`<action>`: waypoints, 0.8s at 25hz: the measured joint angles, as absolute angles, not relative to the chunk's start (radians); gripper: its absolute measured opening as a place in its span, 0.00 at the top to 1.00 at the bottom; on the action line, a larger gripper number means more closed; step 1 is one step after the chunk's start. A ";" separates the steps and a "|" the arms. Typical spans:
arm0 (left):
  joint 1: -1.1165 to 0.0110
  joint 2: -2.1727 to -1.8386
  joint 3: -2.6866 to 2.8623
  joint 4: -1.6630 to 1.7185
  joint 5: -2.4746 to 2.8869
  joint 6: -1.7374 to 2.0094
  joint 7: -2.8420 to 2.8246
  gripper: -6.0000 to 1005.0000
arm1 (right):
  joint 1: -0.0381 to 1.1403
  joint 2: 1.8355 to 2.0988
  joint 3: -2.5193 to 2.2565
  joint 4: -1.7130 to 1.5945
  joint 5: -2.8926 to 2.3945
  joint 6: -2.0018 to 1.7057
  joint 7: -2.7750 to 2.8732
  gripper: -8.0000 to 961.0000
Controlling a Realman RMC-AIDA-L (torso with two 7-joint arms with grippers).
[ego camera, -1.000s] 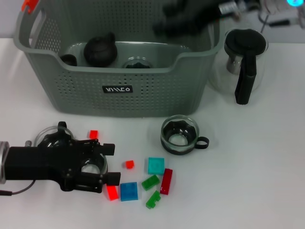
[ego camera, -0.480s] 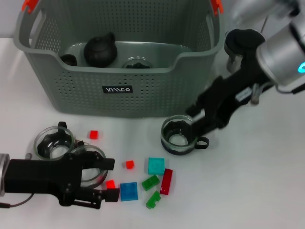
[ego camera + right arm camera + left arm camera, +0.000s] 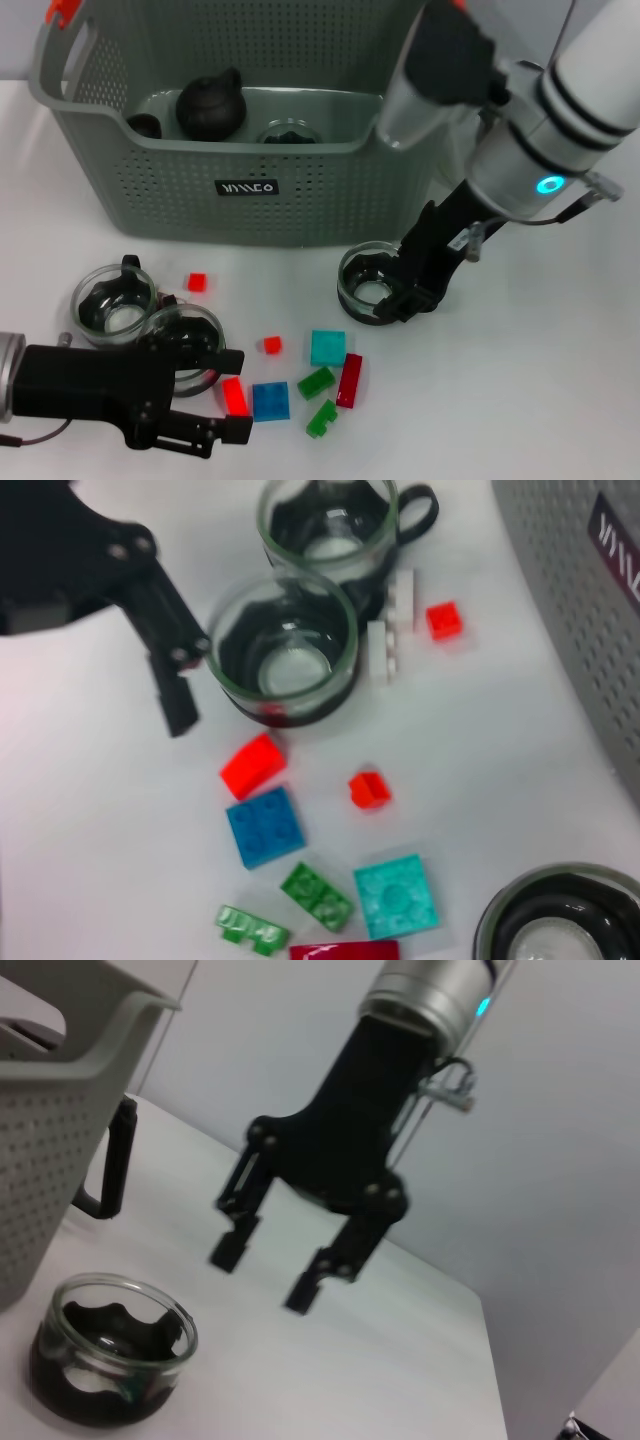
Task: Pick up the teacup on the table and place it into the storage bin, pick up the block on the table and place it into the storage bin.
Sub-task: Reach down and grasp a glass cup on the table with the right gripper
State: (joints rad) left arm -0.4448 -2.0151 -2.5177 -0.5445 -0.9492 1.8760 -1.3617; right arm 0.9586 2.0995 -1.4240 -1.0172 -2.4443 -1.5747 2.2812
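Two clear glass teacups with dark liners sit at the left of the white table, touching each other: the rear cup and the nearer cup. The left pincer, black and reaching in low from the left edge, has its fingers spread wide. One finger lies at the nearer cup's rim and the other hovers above the table, with a bright red oblong block between them; nothing is gripped.

Just right of it lies a scatter of small plastic blocks: a little red square block near the cups, a tiny red cube, a blue square block, a teal square block, two green bricks and a dark red bar.

Behind them stands the large grey perforated plastic storage bin with a small black label and an orange clip at its rim; inside are a black round teapot and a dark-lined cup.

In front of the bin's right corner stands a third glass teacup on the table. The right pincer hangs at this cup's right side, its fingers apart and empty, as the left wrist view shows plainly.
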 joint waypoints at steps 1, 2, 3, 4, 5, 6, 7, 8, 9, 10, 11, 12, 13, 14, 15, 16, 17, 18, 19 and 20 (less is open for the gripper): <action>-0.445 -2.016 -2.516 -0.545 -0.946 1.876 -1.361 0.10 | 0.962 2.100 -1.443 -1.003 -2.445 -1.551 2.282 0.42; -0.445 -2.016 -2.516 -0.545 -0.943 1.876 -1.361 0.10 | 0.967 2.100 -1.462 -0.989 -2.445 -1.530 2.283 0.42; -0.445 -2.016 -2.515 -0.545 -0.939 1.876 -1.361 0.10 | 0.972 2.100 -1.480 -0.970 -2.445 -1.509 2.283 0.42; -0.445 -2.016 -2.515 -0.545 -0.936 1.876 -1.361 0.10 | 0.978 2.100 -1.494 -0.951 -2.446 -1.489 2.283 0.42; -0.446 -2.016 -2.515 -0.545 -0.934 1.876 -1.361 0.10 | 0.986 2.100 -1.507 -0.931 -2.446 -1.472 2.283 0.42; -0.448 -2.016 -2.515 -0.545 -0.932 1.874 -1.361 0.10 | 0.992 2.100 -1.514 -0.915 -2.446 -1.455 2.283 0.42; -0.448 -2.016 -2.515 -0.545 -0.932 1.874 -1.361 0.10 | 0.998 2.100 -1.525 -0.897 -2.446 -1.438 2.283 0.42; -0.449 -2.016 -2.515 -0.545 -0.932 1.872 -1.361 0.10 | 1.004 2.100 -1.537 -0.881 -2.447 -1.421 2.283 0.42; -0.450 -2.016 -2.515 -0.545 -0.932 1.870 -1.361 0.10 | 1.006 2.101 -1.547 -0.870 -2.447 -1.407 2.283 0.42; -0.450 -2.016 -2.515 -0.545 -0.932 1.869 -1.361 0.10 | 1.009 2.102 -1.561 -0.858 -2.447 -1.391 2.283 0.42; -0.451 -2.016 -2.515 -0.545 -0.932 1.869 -1.361 0.10 | 1.010 2.103 -1.575 -0.851 -2.447 -1.376 2.283 0.42; -0.451 -2.016 -2.515 -0.545 -0.932 1.869 -1.361 0.10 | 1.010 2.104 -1.585 -0.847 -2.447 -1.364 2.283 0.42; -0.451 -2.017 -2.515 -0.545 -0.932 1.869 -1.361 0.10 | 1.010 2.105 -1.597 -0.841 -2.447 -1.351 2.283 0.42; -0.452 -2.017 -2.515 -0.545 -0.932 1.868 -1.361 0.10 | 1.010 2.105 -1.606 -0.837 -2.446 -1.339 2.283 0.42; -0.452 -2.017 -2.516 -0.545 -0.932 1.868 -1.361 0.10 | 1.011 2.106 -1.616 -0.832 -2.445 -1.327 2.283 0.42; -0.452 -2.017 -2.516 -0.545 -0.932 1.868 -1.361 0.10 | 1.012 2.107 -1.624 -0.827 -2.444 -1.316 2.283 0.42; -0.452 -2.017 -2.516 -0.545 -0.932 1.867 -1.361 0.10 | 1.013 2.107 -1.631 -0.823 -2.444 -1.307 2.283 0.42; -0.453 -2.017 -2.516 -0.545 -0.932 1.867 -1.361 0.10 | 1.014 2.108 -1.639 -0.818 -2.443 -1.295 2.283 0.42; -0.453 -2.017 -2.516 -0.545 -0.932 1.866 -1.361 0.10 | 1.015 2.109 -1.647 -0.813 -2.442 -1.282 2.283 0.42; -0.453 -2.017 -2.516 -0.545 -0.933 1.866 -1.361 0.10 | 1.015 2.109 -1.655 -0.810 -2.442 -1.273 2.283 0.42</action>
